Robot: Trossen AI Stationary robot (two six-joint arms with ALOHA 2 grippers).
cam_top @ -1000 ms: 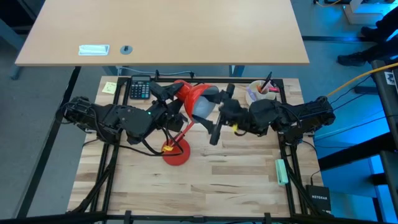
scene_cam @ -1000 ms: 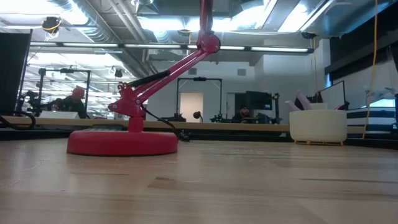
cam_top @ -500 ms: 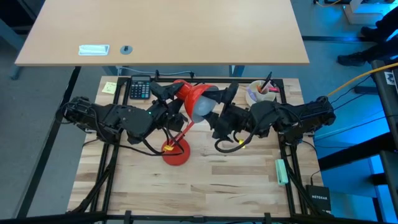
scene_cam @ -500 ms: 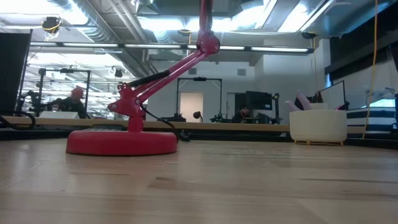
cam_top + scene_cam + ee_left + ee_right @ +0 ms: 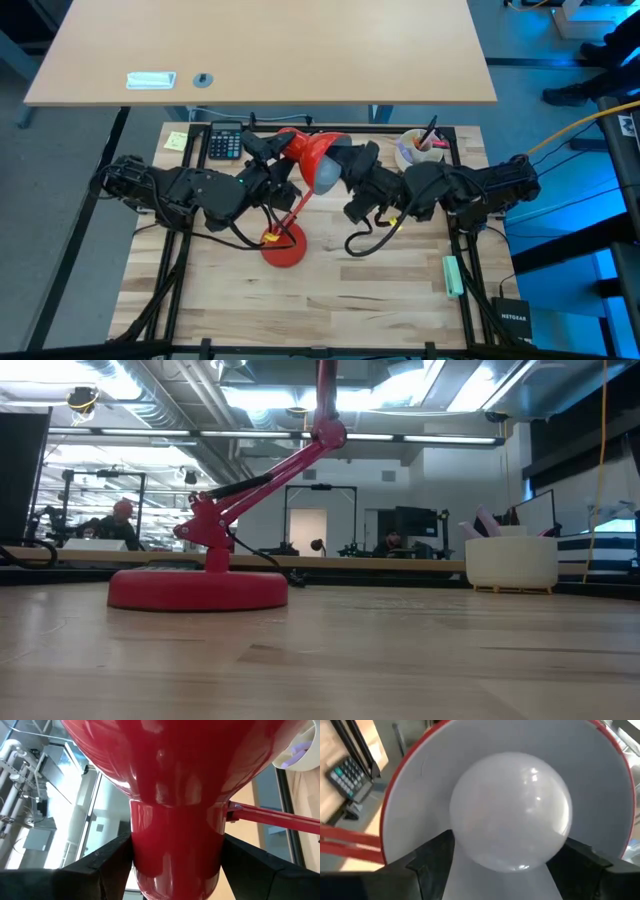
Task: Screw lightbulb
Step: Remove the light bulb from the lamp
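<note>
1. Near the middle of the wooden table (image 5: 330,300) you have one red lamp (image 5: 300,150), its round base (image 5: 197,589) flat on the wood and its jointed stem rising out of the low view.
2. You have one lightbulb (image 5: 510,810): white and round, it sits inside the lamp's white-lined shade (image 5: 422,780), in the middle of the opening.
3. Your right gripper (image 5: 502,857) reaches into the shade mouth with its two fingers (image 5: 432,862) set either side of the bulb's globe, jaws spread wide and closed against the glass.
4. Your left gripper (image 5: 175,865) is at the shade's narrow red neck (image 5: 175,850); its two dark fingers (image 5: 107,865) press on opposite sides, jaws held wide around that neck.
5. Count two arms, both meeting at the lamp head in the high view, left from the left, right from the right.
6. Note one calculator (image 5: 225,142) at the back left, one yellow sticky note (image 5: 176,140) beside it, one white cup of pens (image 5: 418,148) at the back right, and one green block (image 5: 453,275) near the right edge.
7. Two people are far off in the room beyond.
</note>
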